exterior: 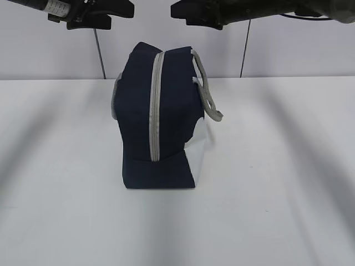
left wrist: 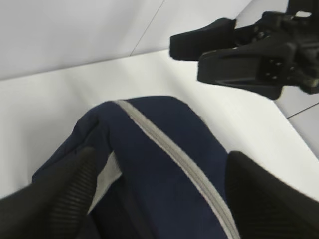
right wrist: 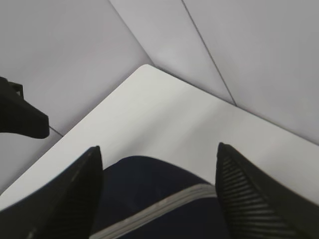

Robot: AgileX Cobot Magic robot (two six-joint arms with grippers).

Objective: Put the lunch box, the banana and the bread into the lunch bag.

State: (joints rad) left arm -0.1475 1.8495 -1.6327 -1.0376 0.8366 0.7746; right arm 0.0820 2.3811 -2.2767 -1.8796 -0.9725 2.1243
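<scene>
The lunch bag [exterior: 161, 122] stands in the middle of the white bench [exterior: 277, 194]. It is dark blue with a white side. Its grey zipper [exterior: 156, 105] runs up the front and over the top, and it looks zipped shut. A grey handle [exterior: 208, 100] hangs down on the right side of the bag.

Both arms are up in the air above the bag and touch nothing. The left gripper [left wrist: 159, 199] is wide open, with the top of the bag showing between its fingers. The right gripper [right wrist: 159, 199] is wide open too, right over the bag, and holds nothing.
</scene>
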